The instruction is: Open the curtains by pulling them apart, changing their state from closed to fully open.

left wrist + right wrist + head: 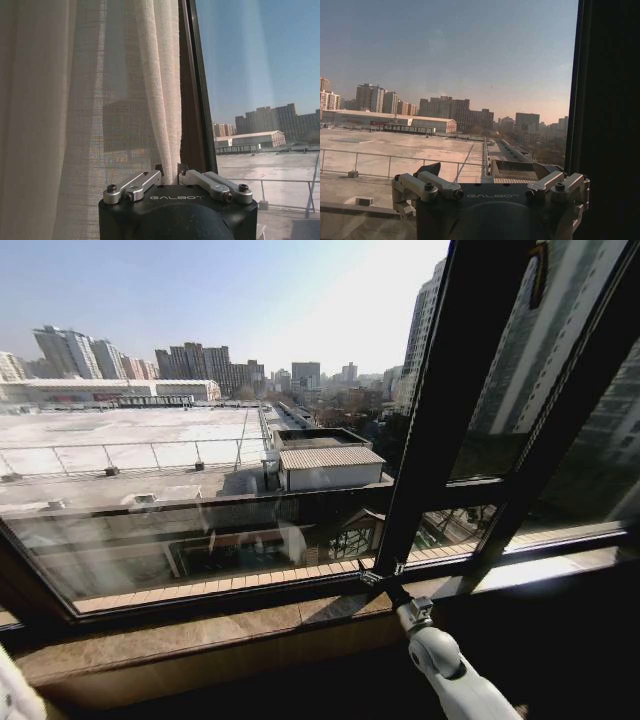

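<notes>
A brown stone window sill [200, 635] runs beneath a wide pane of glass set in a dark metal window frame [440, 420], with flat rooftops and distant tower blocks outside under a hazy blue sky (strong sun, low in the scene). No containers stand on the sill.

The sheer white pleated curtain [125, 100] hangs directly ahead of the left gripper [170, 172], its long axis vertical, pleats running straight up and down, gathered against the dark frame post just beyond the fingertips. The left pincer is drawn narrow, its two silver finger links angled inward and meeting at the curtain's hanging edge, which appears pinched between them.

The right gripper [492, 172] faces bare glass, the dark frame upright [605, 115] close at its side. Its pincer stands wide, with nothing between the fingers. In the head view the right arm's white forearm [455, 675] reaches up toward the foot of the frame.
</notes>
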Tool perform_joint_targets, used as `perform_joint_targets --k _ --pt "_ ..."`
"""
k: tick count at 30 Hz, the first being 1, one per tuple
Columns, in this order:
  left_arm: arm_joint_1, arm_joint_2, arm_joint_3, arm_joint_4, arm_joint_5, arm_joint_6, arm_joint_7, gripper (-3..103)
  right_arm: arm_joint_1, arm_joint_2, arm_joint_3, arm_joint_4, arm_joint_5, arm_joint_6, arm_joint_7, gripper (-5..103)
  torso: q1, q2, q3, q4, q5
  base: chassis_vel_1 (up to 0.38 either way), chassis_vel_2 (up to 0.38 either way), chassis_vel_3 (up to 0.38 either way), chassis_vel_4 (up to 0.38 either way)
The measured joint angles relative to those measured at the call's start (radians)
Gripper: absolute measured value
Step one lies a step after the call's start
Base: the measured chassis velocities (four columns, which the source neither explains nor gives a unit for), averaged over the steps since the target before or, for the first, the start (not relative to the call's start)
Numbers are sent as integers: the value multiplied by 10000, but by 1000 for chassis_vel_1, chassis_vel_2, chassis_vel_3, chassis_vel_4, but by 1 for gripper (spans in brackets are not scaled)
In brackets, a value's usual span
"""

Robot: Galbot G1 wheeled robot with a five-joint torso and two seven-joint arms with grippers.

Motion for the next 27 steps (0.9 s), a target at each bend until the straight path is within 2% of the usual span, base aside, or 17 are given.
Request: perform_joint_targets --k 3,6,8,9,12,13,14,15,16,17,20,21,22,23,26,27 --pt "740 -652 -187 -1388 20 374 -13 18 -1 0 -1 0 0 0 0 100 0 1 0 2 3 0 0 0 0" --pt "1071 -1000 -265 -2048 71 456 -11 24 0 0 0 1 0 0 0 100 0 1 -1 2 3 0 0 0 0" --pt "1567 -1516 -362 -2968 238 347 -6 34 0 0 0 0 0 0 0 100 0 1 -1 0 3 0 0 0 0" --pt "1668 -1603 -368 -3140 262 317 0 34 0 0 1 0 0 0 0 100 0 1 -1 -1 5 0 0 0 0" --pt "2613 -2276 -312 -4614 331 -6 208 51 0 0 0 0 0 0 0 100 0 1 -1 2 5 0 0 0 0" --pt "2613 -2276 -312 -4614 331 -6 208 51 0 0 0 0 0 0 0 100 0 1 -1 2 5 0 0 0 0" --pt "2873 -2430 -242 -5001 320 -144 400 57 -1 0 0 0 0 0 0 100 -1 1 -1 2 4 0 0 0 0" --pt "3022 -2509 -191 -5221 291 -237 553 57 -1 0 0 1 -1 0 0 100 0 1 -1 2 4 0 0 0 0" --pt "3365 -2684 20 -5741 146 -501 967 62 0 0 1 0 0 0 0 100 -1 2 -1 1 7 0 0 0 0" --pt "3365 -2684 20 -5741 146 -501 967 62 0 0 1 0 0 0 0 100 -1 2 -1 1 7 0 0 0 0" --pt "3801 -2861 592 -6395 -287 -720 1715 78 0 0 0 0 0 0 0 100 0 2 -1 1 5 0 0 0 0" --pt "3921 -2924 931 -6616 -600 -727 2042 84 0 0 0 0 0 0 0 100 0 2 -1 1 5 0 0 0 0" --pt "3933 -2978 1144 -6733 -793 -724 2258 84 0 0 0 0 0 0 0 100 0 2 -1 1 3 0 0 0 0" --pt "3933 -2978 1144 -6733 -793 -724 2258 84 0 0 0 0 0 0 0 100 0 2 -1 1 3 0 0 0 0" --pt "3795 -3128 1719 -6965 -1001 -447 2511 97 0 0 0 1 0 0 0 100 0 2 -1 0 3 0 0 0 0" --pt "3744 -3170 1856 -6997 -953 -284 2508 99 0 0 1 0 0 0 0 100 0 2 -1 -1 3 0 0 0 0"
